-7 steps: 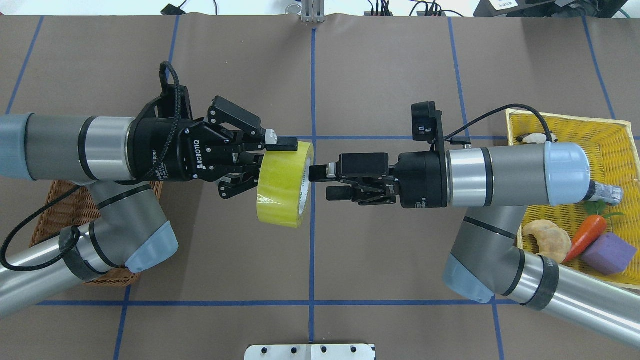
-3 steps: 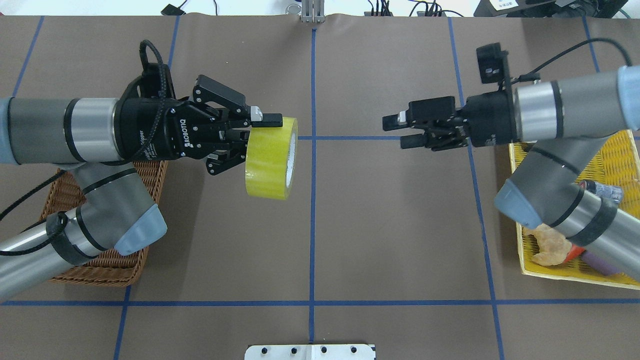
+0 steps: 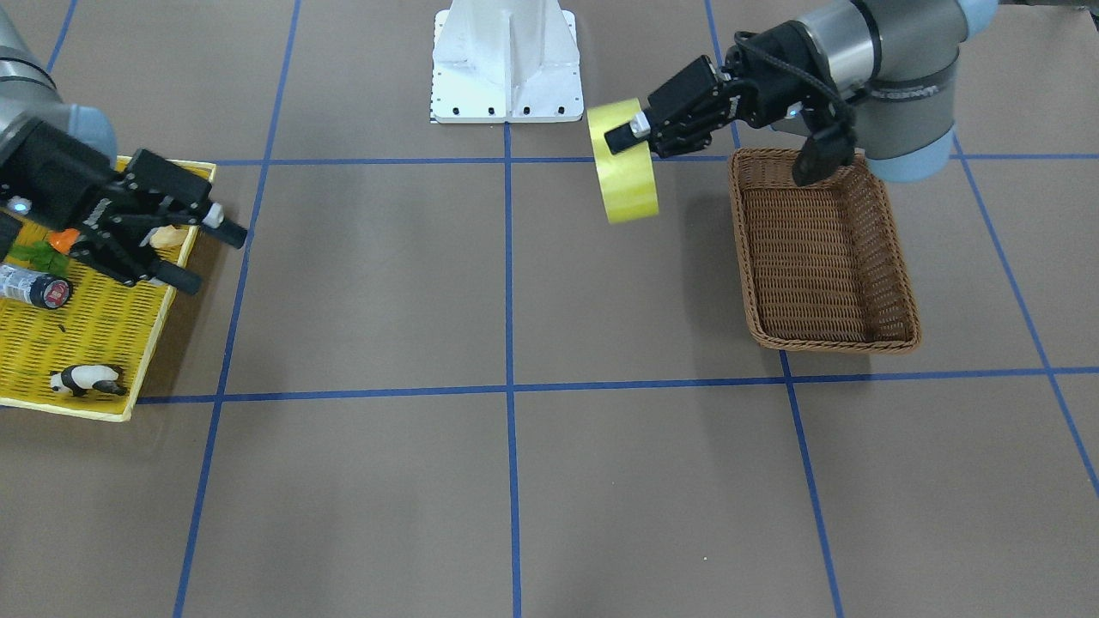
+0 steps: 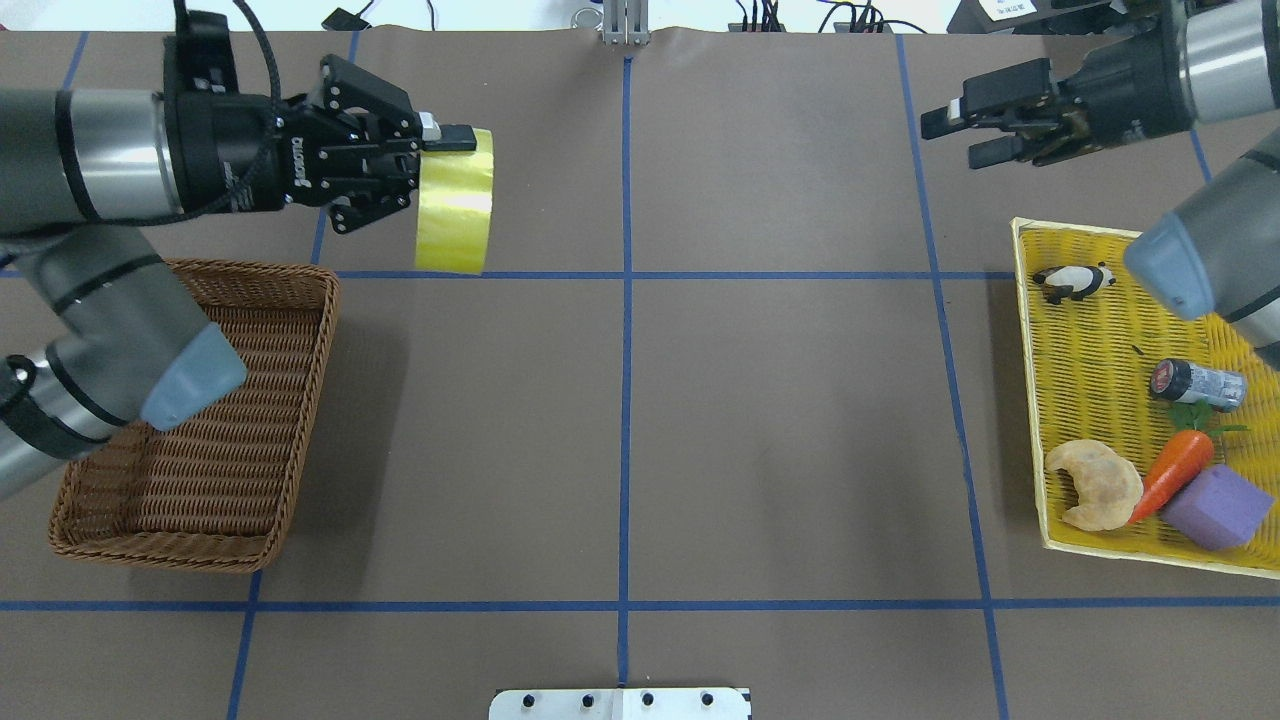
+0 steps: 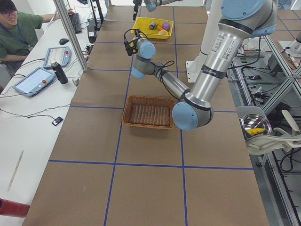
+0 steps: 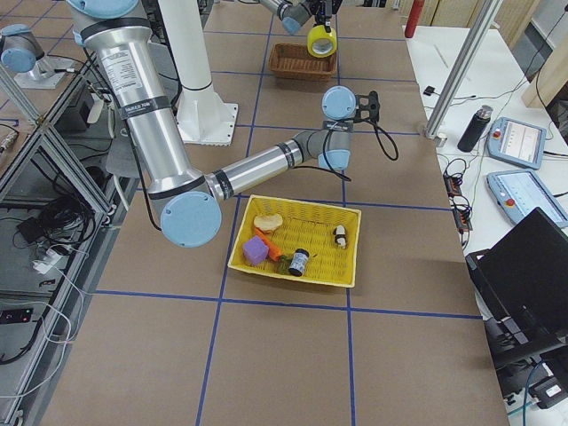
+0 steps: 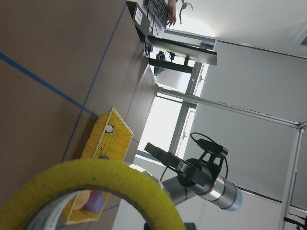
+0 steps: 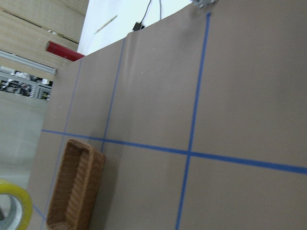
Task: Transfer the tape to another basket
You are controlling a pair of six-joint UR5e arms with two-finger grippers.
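Note:
The yellow tape stands on edge in the air, held by its rim in my left gripper. One finger lies over the roll's top and the other is hidden behind it. The tape hangs just past the far right corner of the brown wicker basket, outside it. In the front view the tape is beside the basket, toward the table's middle. My right gripper is open and empty at the far right, beyond the yellow tray. The tape's rim fills the bottom of the left wrist view.
A yellow mesh tray at the right holds a panda figure, a small bottle, a carrot, a purple block and a croissant. A white base plate sits at the near edge.
My left arm carried the tape from the table's centre to the far left, near the wicker basket. My right gripper, apart from the tape, pulled back to the far right.

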